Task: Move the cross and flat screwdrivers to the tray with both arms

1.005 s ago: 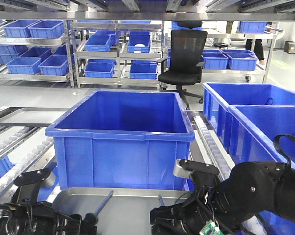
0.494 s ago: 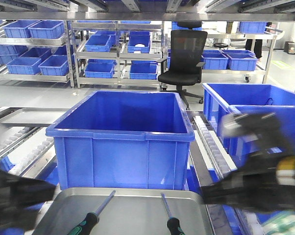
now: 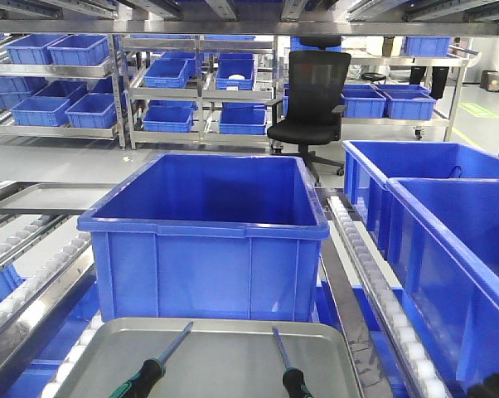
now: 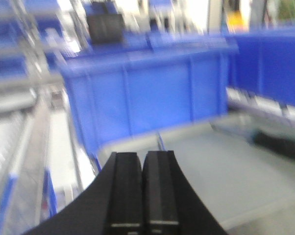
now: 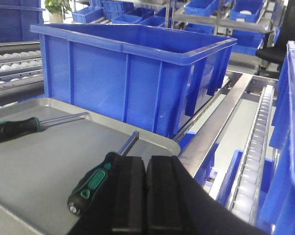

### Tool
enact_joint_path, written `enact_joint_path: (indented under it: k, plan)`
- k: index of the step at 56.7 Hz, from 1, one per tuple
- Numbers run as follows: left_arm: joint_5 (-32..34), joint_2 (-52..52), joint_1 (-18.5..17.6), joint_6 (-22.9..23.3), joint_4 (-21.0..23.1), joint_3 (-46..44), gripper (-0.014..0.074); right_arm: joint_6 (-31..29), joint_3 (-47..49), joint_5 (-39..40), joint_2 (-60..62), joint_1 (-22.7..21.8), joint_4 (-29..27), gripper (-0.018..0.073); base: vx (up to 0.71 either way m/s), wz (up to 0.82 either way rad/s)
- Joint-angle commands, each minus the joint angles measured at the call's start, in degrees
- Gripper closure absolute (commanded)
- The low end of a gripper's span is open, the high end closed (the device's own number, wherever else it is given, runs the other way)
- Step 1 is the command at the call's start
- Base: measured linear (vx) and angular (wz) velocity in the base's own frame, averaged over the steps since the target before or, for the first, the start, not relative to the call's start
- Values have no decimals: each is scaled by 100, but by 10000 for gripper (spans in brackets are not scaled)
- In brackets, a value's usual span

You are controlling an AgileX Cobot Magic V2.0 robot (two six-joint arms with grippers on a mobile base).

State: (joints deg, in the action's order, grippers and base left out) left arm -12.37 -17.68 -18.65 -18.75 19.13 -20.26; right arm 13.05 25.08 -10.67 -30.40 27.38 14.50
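Both slim screwdrivers with black-and-green handles lay inside the large shallow grey metal tray (image 3: 225,356), and neither was being held. In the front view the left screwdriver (image 3: 154,365) lay slanted, its steel shaft pointing up and to the right toward the big deep blue plastic crate (image 3: 204,240) that stood just behind the tray's far rim, while the right screwdriver (image 3: 287,369) lay well apart from it, shaft angled up and slightly left, handle at the bottom edge of the picture. The right wrist view showed the right hand (image 5: 145,196) with its two black pads pressed together, holding nothing, raised and drawn back well away from the nearer screwdriver's handle; the other one lay farther off by the tray's left side. The left wrist view was badly blurred, yet the left hand (image 4: 143,191) also showed its pads closed against each other with nothing between them, raised and drawn back off the tray. A black mesh office chair (image 3: 312,95) stood at the back among metal shelving racks (image 3: 196,87) stacked with smaller blue bins. No brand, label or writing could be read anywhere in these views.
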Motion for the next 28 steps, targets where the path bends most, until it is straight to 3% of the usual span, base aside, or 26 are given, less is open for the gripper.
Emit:
enact_joint_path:
  k: [1,28]
  plan:
    - [858,1,-23,59,69,-68,596,-12,137,497,10,-11,105,567,0,0]
    - [849,-27,-23,59,69,-68,596,-12,137,481,10,-11,105,567,0,0]
